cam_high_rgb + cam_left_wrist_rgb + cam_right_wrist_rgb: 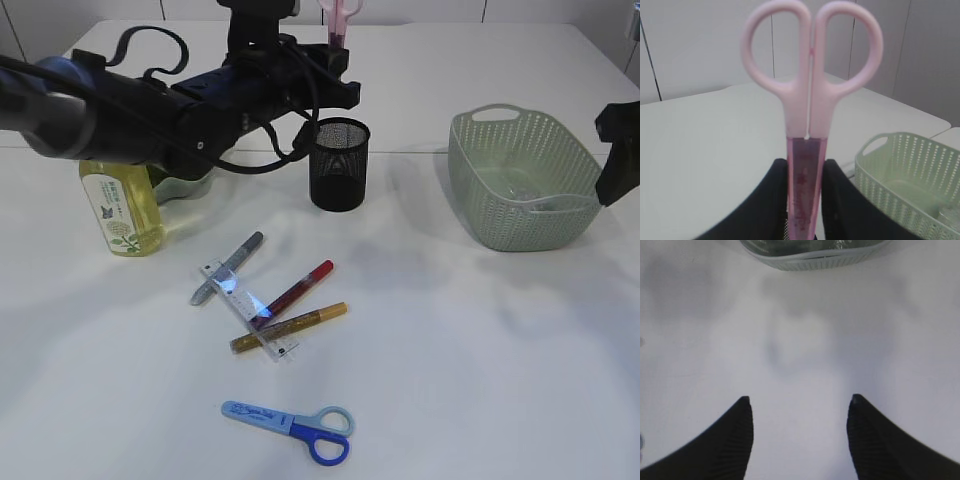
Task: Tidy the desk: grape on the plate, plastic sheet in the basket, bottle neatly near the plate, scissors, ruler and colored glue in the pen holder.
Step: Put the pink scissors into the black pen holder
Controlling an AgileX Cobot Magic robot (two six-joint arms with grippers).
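Observation:
My left gripper [806, 172] is shut on the sheathed blades of pink scissors [809, 95], handles up. In the exterior view it [338, 52] holds them [340, 18] just above the black mesh pen holder [340, 165]. Blue scissors [290, 420] lie near the table's front edge. A clear ruler [250, 310] lies across red [295, 292], gold [292, 326] and silver [230, 265] glue sticks. The yellow bottle [121, 207] stands at the left, with a pale plate edge [185, 188] behind it under the arm. The grape is hidden. My right gripper [797, 402] hangs open and empty beside the basket [520, 180].
Something clear and crinkled, seemingly the plastic sheet [545, 198], lies inside the green basket [815, 259] at the right. The left arm and its cables [150, 105] stretch across the back left of the white table.

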